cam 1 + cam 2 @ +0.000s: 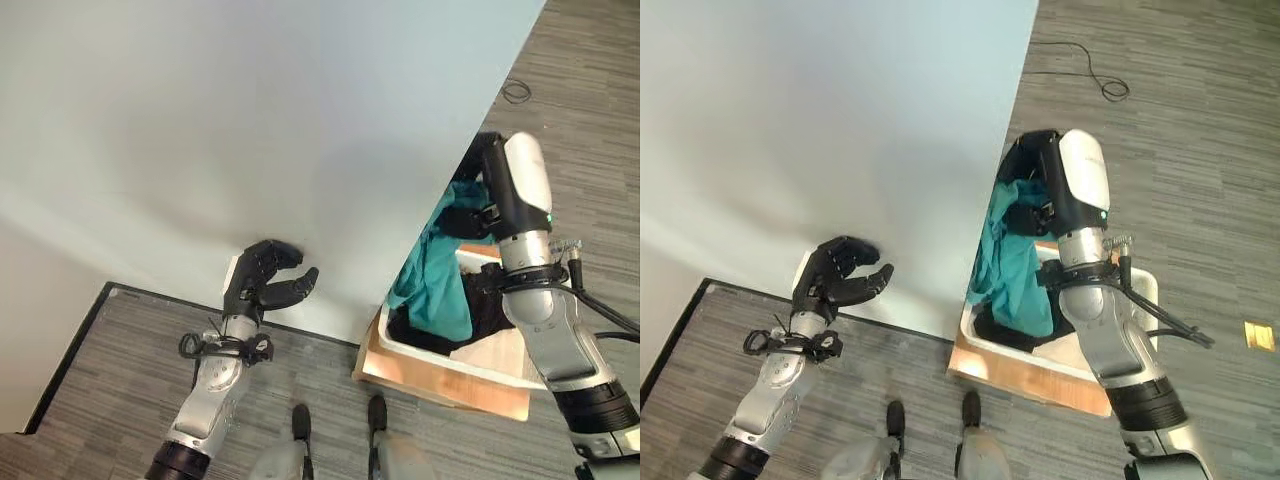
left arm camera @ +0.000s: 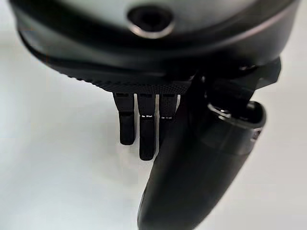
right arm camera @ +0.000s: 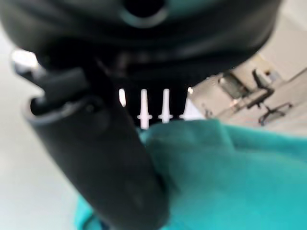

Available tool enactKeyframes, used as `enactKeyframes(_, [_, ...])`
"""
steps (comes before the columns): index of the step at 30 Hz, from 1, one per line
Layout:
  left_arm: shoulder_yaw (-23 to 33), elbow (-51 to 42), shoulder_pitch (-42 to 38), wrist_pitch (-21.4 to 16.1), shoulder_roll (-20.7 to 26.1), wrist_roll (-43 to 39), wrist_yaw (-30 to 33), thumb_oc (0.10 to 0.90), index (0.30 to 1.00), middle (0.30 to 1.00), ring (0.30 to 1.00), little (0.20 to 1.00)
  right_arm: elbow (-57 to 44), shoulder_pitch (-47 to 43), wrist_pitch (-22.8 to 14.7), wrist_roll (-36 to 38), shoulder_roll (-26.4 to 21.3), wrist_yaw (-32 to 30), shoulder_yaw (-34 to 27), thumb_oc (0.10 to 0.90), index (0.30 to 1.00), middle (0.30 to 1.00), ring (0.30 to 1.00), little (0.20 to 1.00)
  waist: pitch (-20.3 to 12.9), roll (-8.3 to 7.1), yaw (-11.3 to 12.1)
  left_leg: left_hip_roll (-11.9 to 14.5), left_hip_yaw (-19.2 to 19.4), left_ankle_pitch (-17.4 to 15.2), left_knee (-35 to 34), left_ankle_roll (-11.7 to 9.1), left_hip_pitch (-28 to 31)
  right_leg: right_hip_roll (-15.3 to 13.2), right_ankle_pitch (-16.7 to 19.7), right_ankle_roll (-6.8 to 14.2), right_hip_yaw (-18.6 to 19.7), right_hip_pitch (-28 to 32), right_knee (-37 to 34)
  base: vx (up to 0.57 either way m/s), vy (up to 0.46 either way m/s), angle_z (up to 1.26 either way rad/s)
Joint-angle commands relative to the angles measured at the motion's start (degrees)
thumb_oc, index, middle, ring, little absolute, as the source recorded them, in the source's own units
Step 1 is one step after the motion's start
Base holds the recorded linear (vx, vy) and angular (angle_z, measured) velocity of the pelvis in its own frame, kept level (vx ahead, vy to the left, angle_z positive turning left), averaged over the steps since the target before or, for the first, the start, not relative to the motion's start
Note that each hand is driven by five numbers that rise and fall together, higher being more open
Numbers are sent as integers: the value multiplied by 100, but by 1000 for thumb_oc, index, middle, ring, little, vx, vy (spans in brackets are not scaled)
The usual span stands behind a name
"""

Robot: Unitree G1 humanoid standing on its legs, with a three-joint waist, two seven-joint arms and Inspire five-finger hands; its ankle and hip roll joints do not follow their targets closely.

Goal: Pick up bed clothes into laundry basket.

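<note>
A teal cloth (image 1: 440,280) hangs from my right hand (image 1: 472,216) beside the wall's edge, and its lower end reaches into the white laundry basket (image 1: 470,365). In the right wrist view the thumb (image 3: 96,158) presses against the teal cloth (image 3: 230,177), so that hand is shut on it. A black garment (image 1: 488,310) lies in the basket under the cloth. My left hand (image 1: 265,278) hovers in front of the white wall, fingers (image 2: 146,134) relaxed and holding nothing.
The basket stands on a wooden board (image 1: 440,385) on the grey plank floor, close against the wall's corner. The wall has a dark bottom edge (image 1: 70,350) at the lower left. A small yellow tag (image 1: 1257,335) lies on the floor to the right.
</note>
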Motion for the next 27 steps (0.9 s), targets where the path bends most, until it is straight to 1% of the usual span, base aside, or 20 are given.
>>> enactKeyframes(1, [-176, -339, -765, -510, -99, 40, -52, 800, 900, 900, 900, 900, -367, -693, -415, -248, -324, -120, -116, 400, 300, 300, 300, 300, -577, -66, 28, 77, 139, -108, 85, -126, -348, -495, -1497, 440, -348, 460, 791, -29, -33, 13])
enactKeyframes(4, [-117, -374, -662, -519, -125, 81, -36, 800, 900, 900, 900, 900, -500, -233, -492, -323, -1, -63, -135, 400, 300, 300, 300, 300, -505, 9, 73, 96, 93, 7, 68, -143, -479, -496, -1400, 447, -436, 520, 642, -42, -26, 7])
enactKeyframes(5, [-124, -375, -652, -518, -123, 81, -36, 800, 900, 900, 900, 900, -509, -213, -490, -325, 3, -58, -142, 400, 300, 300, 300, 300, -523, -11, 67, 77, 77, -60, 60, -153, -443, -513, -1463, 454, -444, 565, 629, -2, -1, 4])
enactKeyframes(7, [-132, -392, -625, -517, -124, 156, -1, 800, 900, 900, 900, 900, -718, 82, -567, -402, 245, -52, -131, 400, 300, 300, 300, 300, -510, 33, 82, 94, 46, 24, 68, -159, -475, -493, -1428, 438, -470, 637, 599, -14, 3, 7])
enactKeyframes(9, [-138, -390, -619, -503, -132, 213, 36, 800, 900, 900, 900, 900, -846, 249, -598, -411, 328, -36, -144, 400, 300, 300, 300, 300, -524, 20, 49, 94, 35, -32, 58, -181, -430, -505, -1493, 442, -486, 707, 561, 5, 0, 2])
enactKeyframes(10, [-141, -374, -639, -489, -136, 245, 54, 800, 900, 900, 900, 900, -896, 303, -614, -411, 354, -43, -149, 400, 300, 300, 300, 300, -504, 29, 30, 110, 45, 28, 70, -172, -456, -486, -1438, 438, -476, 678, 566, 0, 0, 0])
enactKeyframes(12, [-154, -351, -666, -485, -152, 294, 93, 800, 900, 900, 900, 900, -1050, 495, -644, -387, 465, -55, -232, 400, 300, 300, 300, 300, -494, 17, -12, 133, 49, 29, 64, -181, -461, -468, -1438, 431, -466, 669, 553, -24, 4, 1])
enactKeyframes(13, [-169, -341, -681, -495, -158, 312, 131, 800, 900, 900, 900, 900, -1159, 633, -663, -375, 503, -89, -314, 400, 300, 300, 300, 300, -496, -16, -37, 127, 42, -37, 55, -197, -428, -478, -1501, 433, -468, 697, 542, 0, 0, 0])
enactKeyframes(14, [-171, -343, -682, -496, -156, 312, 132, 800, 900, 900, 900, 900, -1165, 637, -662, -376, 505, -87, -319, 400, 300, 300, 300, 300, -483, -4, -33, 140, 50, 23, 64, -187, -456, -466, -1445, 429, -469, 668, 550, -31, -20, 2])
enactKeyframes(15, [-169, -327, -735, -504, -172, 379, 182, 800, 900, 900, 900, 900, -1340, 843, -714, -390, 515, -152, -493, 400, 300, 300, 300, 300, -443, -40, -111, 172, 66, 32, 67, -196, -492, -442, -1438, 421, -430, 628, 542, 0, 0, 0])
enactKeyframes(16, [-180, -322, -735, -505, -173, 380, 184, 800, 900, 900, 900, 900, -1356, 864, -709, -389, 516, -144, -507, 400, 300, 300, 300, 300, -459, -54, -105, 158, 59, -32, 59, -207, -459, -457, -1499, 426, -429, 661, 537, 0, 0, 0])
enactKeyframes(20, [-201, -251, -821, -507, -167, 540, 263, 800, 900, 900, 900, 900, -1625, 1346, -807, -372, 445, -372, -1041, 400, 300, 300, 300, 300, -339, -123, -276, 235, 133, 25, 86, -206, -565, -397, -1409, 413, -317, 489, 541, -91, -24, -3])
enactKeyframes(22, [-221, -217, -858, -512, -157, 579, 273, 800, 900, 900, 900, 900, -1723, 1497, -831, -357, 374, -452, -1274, 400, 300, 300, 300, 300, -286, -165, -351, 271, 184, 34, 102, -214, -608, -374, -1395, 413, -267, 402, 555, -59, -34, -11])
enactKeyframes(23, [-211, -203, -873, -508, -151, 587, 270, 800, 900, 900, 900, 900, -1736, 1567, -838, -362, 337, -479, -1374, 400, 300, 300, 300, 300, -271, -198, -400, 271, 202, -29, 93, -223, -579, -374, -1450, 417, -228, 390, 561, -45, -29, -11])
enactKeyframes(27, [-189, -166, -876, -524, -119, 595, 282, 800, 900, 900, 900, 900, -1761, 1813, -868, -317, 166, -570, -1728, 400, 300, 300, 300, 300, -173, -249, -522, 344, 331, -13, 120, -237, -587, -330, -1421, 399, -74, 261, 611, -54, -31, -12])
